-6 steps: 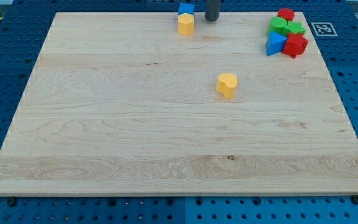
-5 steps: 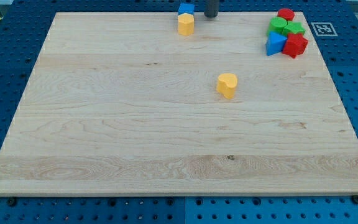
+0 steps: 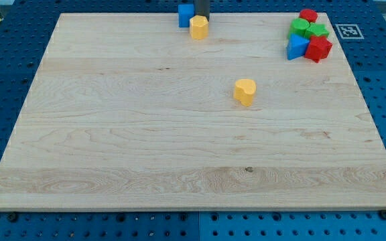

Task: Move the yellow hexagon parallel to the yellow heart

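The yellow hexagon [image 3: 198, 27] stands near the top edge of the wooden board, a little left of centre. My tip [image 3: 202, 18] is right behind it, at its top side, touching or nearly touching it. A blue block [image 3: 185, 15] sits just left of my tip, at the hexagon's upper left. The yellow heart [image 3: 244, 92] stands alone near the middle of the board, well below and to the right of the hexagon.
A cluster sits at the top right corner: a red block [image 3: 307, 15], two green blocks [image 3: 301, 27] [image 3: 317, 31], a blue triangular block [image 3: 297, 47] and a red block [image 3: 319, 49]. The board [image 3: 112, 134] rests on a blue pegboard.
My tip has moved left from the right of the blocks to just behind the yellow hexagon. The blue block has been pushed left. The hexagon has barely shifted.
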{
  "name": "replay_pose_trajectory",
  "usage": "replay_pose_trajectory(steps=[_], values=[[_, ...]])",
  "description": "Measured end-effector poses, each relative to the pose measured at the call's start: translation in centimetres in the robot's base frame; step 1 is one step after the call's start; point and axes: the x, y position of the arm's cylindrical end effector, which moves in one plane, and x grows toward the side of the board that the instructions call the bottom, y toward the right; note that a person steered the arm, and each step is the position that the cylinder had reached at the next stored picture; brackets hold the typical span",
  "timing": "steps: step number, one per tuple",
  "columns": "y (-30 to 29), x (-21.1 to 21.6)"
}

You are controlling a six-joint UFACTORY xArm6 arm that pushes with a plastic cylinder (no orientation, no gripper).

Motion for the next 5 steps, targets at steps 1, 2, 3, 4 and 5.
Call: replay_pose_trajectory(steps=[1,2,3,4,5], values=[[-0.4,2.5],[0.3,7.0],[1.0,11.1],[3.5,13.9],[3.9,15.9]])
